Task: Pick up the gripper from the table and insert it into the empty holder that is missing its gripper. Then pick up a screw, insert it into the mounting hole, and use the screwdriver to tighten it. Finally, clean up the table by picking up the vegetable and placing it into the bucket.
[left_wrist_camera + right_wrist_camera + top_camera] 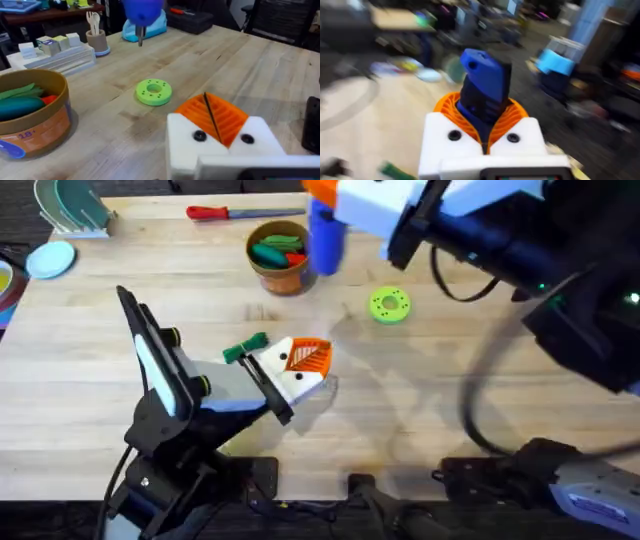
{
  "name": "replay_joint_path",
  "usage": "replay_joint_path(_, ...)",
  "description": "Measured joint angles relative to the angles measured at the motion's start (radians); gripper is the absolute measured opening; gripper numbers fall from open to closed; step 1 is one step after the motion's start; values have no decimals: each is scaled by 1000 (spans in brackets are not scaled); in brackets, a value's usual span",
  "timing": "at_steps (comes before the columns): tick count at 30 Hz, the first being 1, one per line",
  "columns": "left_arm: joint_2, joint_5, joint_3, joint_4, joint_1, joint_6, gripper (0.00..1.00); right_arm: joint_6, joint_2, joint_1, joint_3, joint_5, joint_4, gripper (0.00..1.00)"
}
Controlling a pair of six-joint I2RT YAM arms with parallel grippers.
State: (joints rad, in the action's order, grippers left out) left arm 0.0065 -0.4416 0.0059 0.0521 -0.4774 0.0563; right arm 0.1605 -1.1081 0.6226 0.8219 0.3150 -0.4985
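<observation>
My right gripper is raised above the table's far side, shut on the blue screwdriver, which hangs tip down. The right wrist view shows its orange pads clamped on the screwdriver. The screwdriver's tip hovers beyond the green disc. The tan-and-orange bucket holds green, teal and red vegetables. My left gripper hovers over mid-table, its orange pads pressed together. A green vegetable lies just left of it. The once loose gripper is in its holder on my left arm, with the screw in view.
A round green disc with holes lies right of the bucket. A red-handled screwdriver lies along the far edge. A light blue dish and a rack occupy the far left corner.
</observation>
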Motion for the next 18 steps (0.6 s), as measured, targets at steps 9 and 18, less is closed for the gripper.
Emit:
replay_joint_path(9,0,0,0,0,0,0,4,501,-146,-246,0,-430,190,22)
replay_joint_path(18,0,0,0,0,0,0,4,942,-345,-316,0,-663,208,22)
